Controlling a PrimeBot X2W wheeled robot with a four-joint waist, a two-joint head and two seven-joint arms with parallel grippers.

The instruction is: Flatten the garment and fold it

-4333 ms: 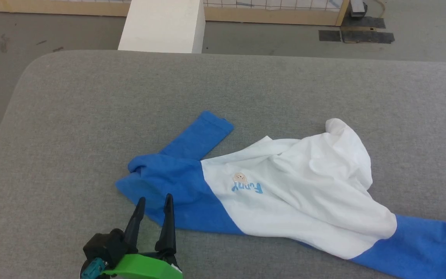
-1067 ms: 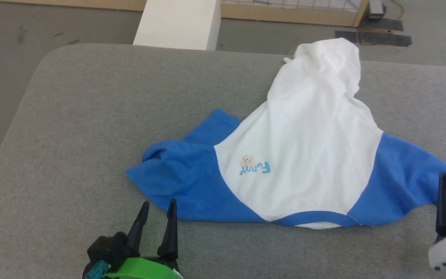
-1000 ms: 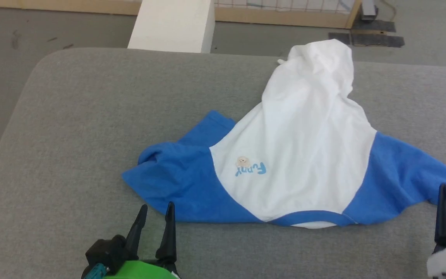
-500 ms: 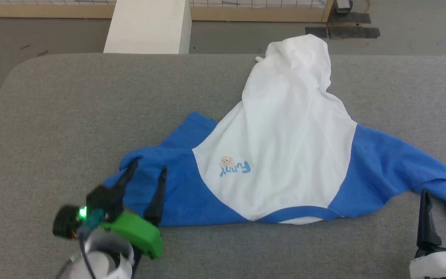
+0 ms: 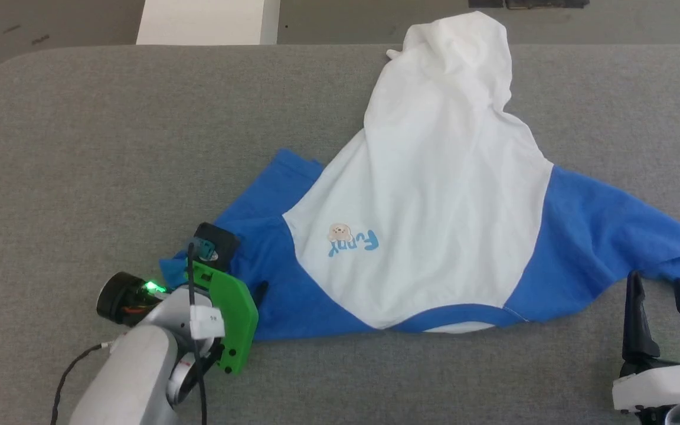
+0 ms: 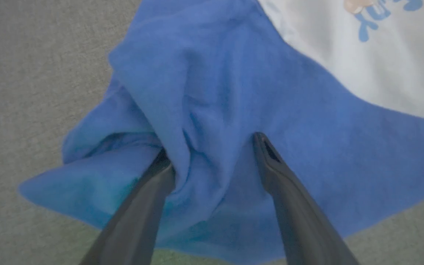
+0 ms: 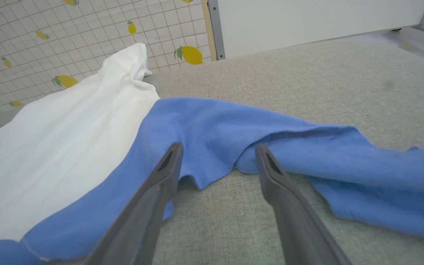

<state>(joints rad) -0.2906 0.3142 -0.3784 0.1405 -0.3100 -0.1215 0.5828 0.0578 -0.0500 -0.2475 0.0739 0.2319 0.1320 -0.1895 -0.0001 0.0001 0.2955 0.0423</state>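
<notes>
- Garment point(image 5: 434, 195) lies spread on the grey surface point(image 5: 80, 147), neck trim nearest the robot, a blue sleeve out to each side, and its bunched white end at the far edge.
- Left claw point(image 6: 214, 147) is spread wide, its fingers pressed into the crumpled blue sleeve with a ridge of cloth between them. Nothing is pinched yet.
- Right claw point(image 5: 657, 282) is equally wide and empty, just beside the other sleeve's edge.
- Risk, as I judge it: closing on that thick ridge may catch several layers, so a pull would drag the whole shirt rather than unroll the sleeve.
- Risk: a tug away from the robot could slide the white end off the far edge.
- Count: one garment, two sleeves, two claws, and one white box point(image 5: 204, 23) beyond the surface.
</notes>
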